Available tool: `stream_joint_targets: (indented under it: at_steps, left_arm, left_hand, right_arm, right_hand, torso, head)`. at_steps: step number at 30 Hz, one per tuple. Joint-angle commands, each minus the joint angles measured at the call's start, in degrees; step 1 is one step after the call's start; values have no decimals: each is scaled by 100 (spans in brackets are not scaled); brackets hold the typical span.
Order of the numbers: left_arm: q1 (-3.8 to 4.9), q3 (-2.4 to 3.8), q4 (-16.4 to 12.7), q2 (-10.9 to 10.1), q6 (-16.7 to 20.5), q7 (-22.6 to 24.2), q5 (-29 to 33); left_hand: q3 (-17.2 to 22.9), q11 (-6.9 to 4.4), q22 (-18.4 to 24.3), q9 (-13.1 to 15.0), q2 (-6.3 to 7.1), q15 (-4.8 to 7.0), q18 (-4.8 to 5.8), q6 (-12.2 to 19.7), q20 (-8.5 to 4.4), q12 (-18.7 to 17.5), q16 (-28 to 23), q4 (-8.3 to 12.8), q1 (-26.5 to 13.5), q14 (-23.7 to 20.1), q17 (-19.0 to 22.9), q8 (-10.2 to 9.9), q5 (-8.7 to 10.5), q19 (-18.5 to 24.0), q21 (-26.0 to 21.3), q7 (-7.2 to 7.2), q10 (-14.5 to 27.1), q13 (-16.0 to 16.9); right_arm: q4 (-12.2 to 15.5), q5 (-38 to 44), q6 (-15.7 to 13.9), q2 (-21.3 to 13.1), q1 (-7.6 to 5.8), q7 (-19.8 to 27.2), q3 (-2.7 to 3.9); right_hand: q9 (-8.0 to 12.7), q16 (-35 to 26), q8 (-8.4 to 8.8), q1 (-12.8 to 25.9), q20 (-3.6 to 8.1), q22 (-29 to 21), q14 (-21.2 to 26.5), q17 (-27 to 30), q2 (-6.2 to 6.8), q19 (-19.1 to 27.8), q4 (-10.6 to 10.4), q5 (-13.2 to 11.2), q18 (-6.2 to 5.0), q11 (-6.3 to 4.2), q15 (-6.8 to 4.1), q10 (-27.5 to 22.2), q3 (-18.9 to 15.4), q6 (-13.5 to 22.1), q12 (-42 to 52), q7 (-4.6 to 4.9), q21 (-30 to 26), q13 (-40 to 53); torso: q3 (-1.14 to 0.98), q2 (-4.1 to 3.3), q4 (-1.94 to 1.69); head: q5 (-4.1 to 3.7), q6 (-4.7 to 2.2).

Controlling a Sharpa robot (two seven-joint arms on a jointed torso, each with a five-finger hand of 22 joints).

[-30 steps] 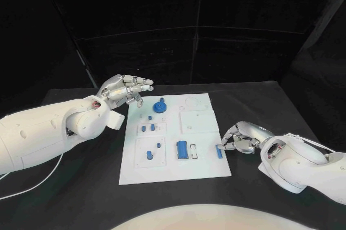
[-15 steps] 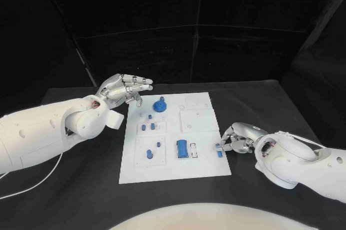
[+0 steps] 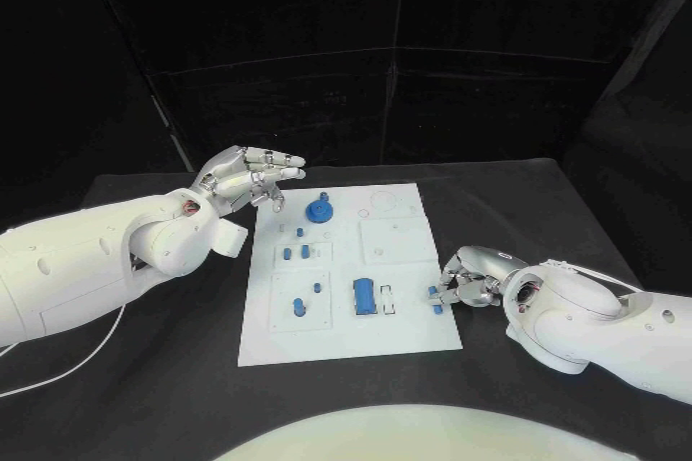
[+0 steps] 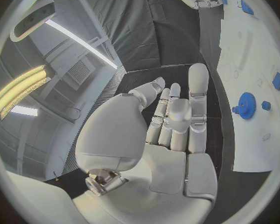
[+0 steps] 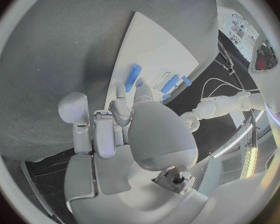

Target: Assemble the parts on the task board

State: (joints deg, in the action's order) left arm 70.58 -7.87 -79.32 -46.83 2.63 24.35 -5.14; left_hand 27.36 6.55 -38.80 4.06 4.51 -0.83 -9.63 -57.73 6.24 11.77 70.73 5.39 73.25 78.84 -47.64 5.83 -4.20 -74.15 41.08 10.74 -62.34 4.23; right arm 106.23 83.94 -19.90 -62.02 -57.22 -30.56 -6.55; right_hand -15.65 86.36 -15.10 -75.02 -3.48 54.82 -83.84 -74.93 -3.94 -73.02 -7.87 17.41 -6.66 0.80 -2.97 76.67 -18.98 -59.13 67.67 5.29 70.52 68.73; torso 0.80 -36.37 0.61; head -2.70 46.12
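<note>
Head view: the white task board [image 3: 346,326] lies mid-table, bearing a blue gear [image 3: 320,215] at its far end, small blue pegs [image 3: 296,252] in recessed panels, and a blue rectangular block [image 3: 365,297] nearer. The right hand [image 3: 469,281] reaches for a small blue part [image 3: 436,299] at the board's right edge. The left hand [image 3: 248,179] hovers beside the board's far left corner, fingers apart, holding nothing.

Left wrist view: fingers [image 4: 198,99] extended; gear [image 4: 246,105] on the board.

Right wrist view: fingers [image 5: 121,109] curl toward a blue part [image 5: 133,77] on the board.
</note>
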Motion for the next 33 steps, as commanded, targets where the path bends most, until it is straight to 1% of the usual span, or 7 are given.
stream_joint_targets:
  at_steps: [1,9,25,28,29,30,33]
  left_arm:
    - [7,4,-9,-1,-73,50,19]
    - [7,3,-2,0,-102,18,19]
    - [7,-1,-15,8,-124,-12,19]
    - [7,-18,-51,19,-150,-26,19]
    - [7,-21,-53,19,-151,-27,19]
    - [7,-28,-56,19,-152,-28,19]
    - [7,-40,-47,17,-141,-23,19]
  left_hand:
    - [-9,-21,6,5,-28,-21,-44,21,29,28,19,-2,-7,-36,1,32,-13,-4,-12,-2,32,-3]
    - [-12,-19,17,5,-26,-21,-46,23,29,30,18,-6,-11,-37,4,33,-12,-1,-23,-1,35,-3]
    - [-14,-19,16,4,-24,-21,-45,25,29,31,17,-7,-14,-38,8,33,-12,-2,-23,0,38,-4]
    - [-16,-18,16,4,-22,-21,-45,28,29,32,16,-7,-16,-40,11,33,-11,-2,-22,1,40,-4]
    - [-16,-18,16,4,-22,-21,-45,28,29,32,16,-7,-16,-40,11,33,-11,-2,-22,1,40,-4]
    - [-16,-18,16,4,-22,-21,-45,28,29,32,16,-7,-16,-40,11,33,-11,-2,-22,1,40,-4]
    - [-16,-18,16,4,-22,-21,-45,28,29,32,16,-7,-16,-40,11,33,-11,-2,-22,1,40,-4]
  right_arm:
    - [-11,246,476,34,15,-104,-18]
    - [-43,900,862,120,19,-159,-18]
    - [-115,1690,1185,339,50,-256,-17]
    - [-104,1738,1184,360,51,-268,-17]
    - [-103,1738,1182,361,51,-269,-17]
    - [-99,1729,1174,363,52,-271,-17]
    - [-76,1660,1130,359,52,-274,-16]
  right_hand:
    - [10,-2,21,-103,22,-8,-454,-718,-4,-19,56,-81,-12,-3,-10,12,18,-51,8,-4,-2,-6]
    - [4,-13,20,-377,32,10,-450,-705,-17,-24,220,-173,-8,-18,-22,4,70,-97,4,-17,1,-10]
    - [4,-42,30,-494,41,-35,-439,-656,-10,-1,312,-277,-15,-21,-29,-12,102,-121,-10,-17,-33,-22]
    - [10,-45,39,-721,53,-32,-439,-657,-161,-5,422,-140,-17,-51,-51,-13,269,-142,-5,-49,-35,-12]
    - [11,-45,42,-785,58,-29,-439,-657,-196,-7,455,-160,-18,-57,-59,-15,314,-147,-7,-53,-34,-11]
    - [19,-45,51,-962,82,-21,-440,-661,-296,-14,551,-325,-20,-72,-80,-25,453,-164,-19,-51,-30,-15]
    - [32,-35,66,-1363,110,10,-445,-686,-503,-34,821,-379,-8,-98,-105,-33,823,-216,-32,-83,-13,-6]
  torso:
    - [0,-2,-7]
    - [1,0,-9]
    - [1,-2,-5]
    - [2,-6,-22]
    - [1,-5,-21]
    - [0,-3,-20]
    - [1,-2,-10]
  head:
    - [6,5]
    - [8,5]
    - [19,14]
    - [26,26]
    - [28,26]
    - [30,24]
    - [33,24]
